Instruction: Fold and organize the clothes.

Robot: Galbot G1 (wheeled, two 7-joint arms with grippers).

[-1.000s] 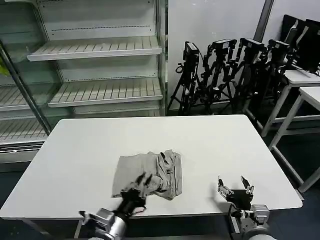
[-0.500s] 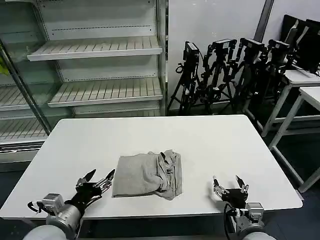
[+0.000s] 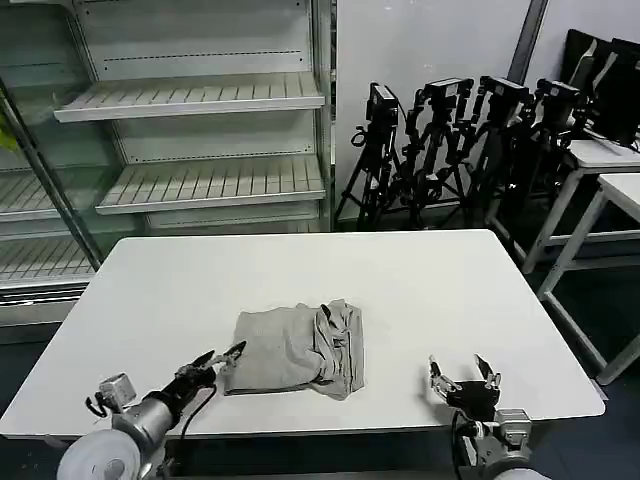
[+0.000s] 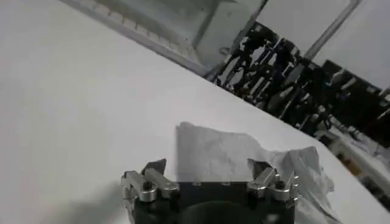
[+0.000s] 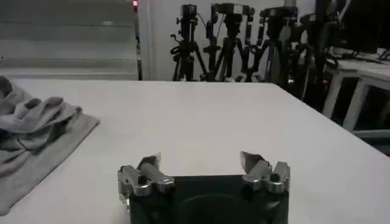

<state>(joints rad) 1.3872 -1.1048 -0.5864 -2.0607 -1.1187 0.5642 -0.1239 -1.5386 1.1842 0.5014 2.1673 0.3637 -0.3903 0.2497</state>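
Pincers both spread: left pincer (image 3: pixel 222 356) beside T-shirt (image 3: pixel 296 350), right pincer (image 3: pixel 463 371) apart.

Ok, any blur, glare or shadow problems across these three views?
Head view: even light, the T-shirt sharp, soft shadows under it. Left wrist view: tilted, hazy, the left gripper casting a faint shadow on the table. Right wrist view: the right gripper and tripods slightly soft.

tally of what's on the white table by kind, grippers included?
Grey T-shirt, folded: 1
Grippers, both open: 2, the left gripper at the shirt's near left corner, the right gripper over the near right of the table
Total: 3
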